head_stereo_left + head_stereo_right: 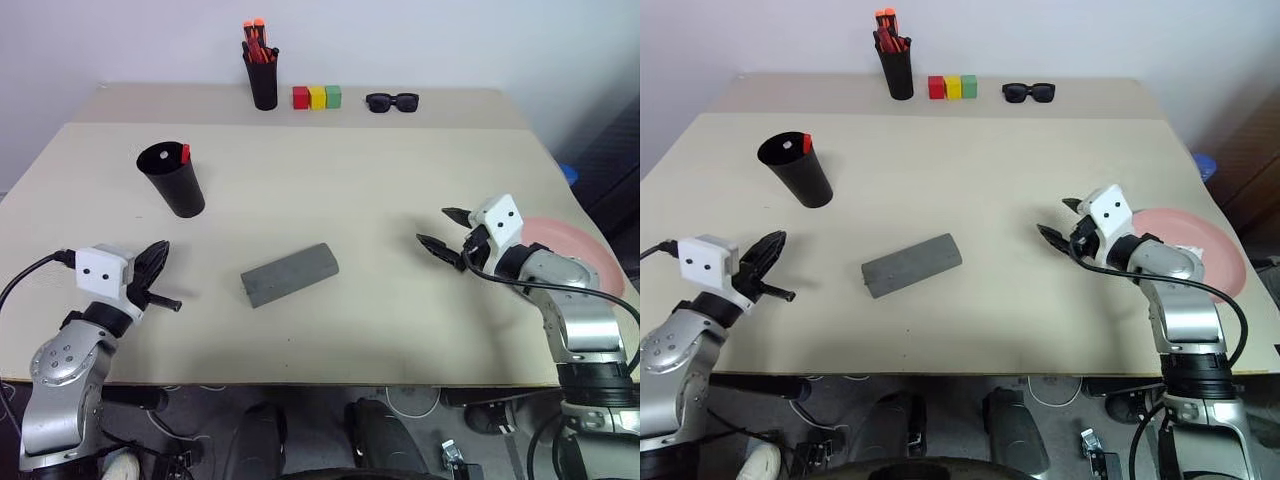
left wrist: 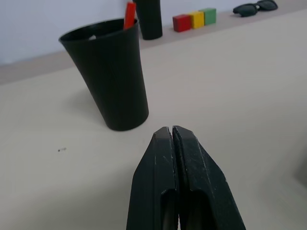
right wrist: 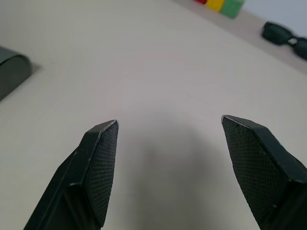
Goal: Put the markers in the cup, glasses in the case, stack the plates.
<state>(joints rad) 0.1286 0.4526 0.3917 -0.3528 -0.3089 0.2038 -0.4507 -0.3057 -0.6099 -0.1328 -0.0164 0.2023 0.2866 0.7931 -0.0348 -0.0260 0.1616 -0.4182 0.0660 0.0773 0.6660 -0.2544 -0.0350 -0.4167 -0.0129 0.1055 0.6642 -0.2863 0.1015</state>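
Scanning head views: grey case [image 1: 289, 274] lies closed mid-desk; black cup [image 1: 172, 178] beyond it to the left, a red-ended marker [image 1: 185, 153] standing inside; pink plate [image 1: 575, 250] far right of the case, partly under the right arm. Blue plate and wire glasses not seen.
Left pincer [image 1: 152, 262]: clenched, empty, left of the case.
Right pincer [image 1: 1058, 222]: released, empty, between case and plate.
Left wrist view: cup [image 2: 111, 79] ahead, marker tip [image 2: 129, 14] at its rim; fingers [image 2: 163, 182] pressed together.
Right wrist view: fingertips [image 3: 98, 163] spread above bare desk; case end [image 3: 12, 67] at the edge.
Risk: judged, the right arm's elbow could drag the plate off the near desk edge; a fast sweep might nudge the case.
Surface: pale beige desk [image 1: 380, 190], smooth, matte.
Room: white wall behind; pen holder [image 1: 262, 70], coloured blocks [image 1: 317, 97], sunglasses [image 1: 392, 101] far behind the case.
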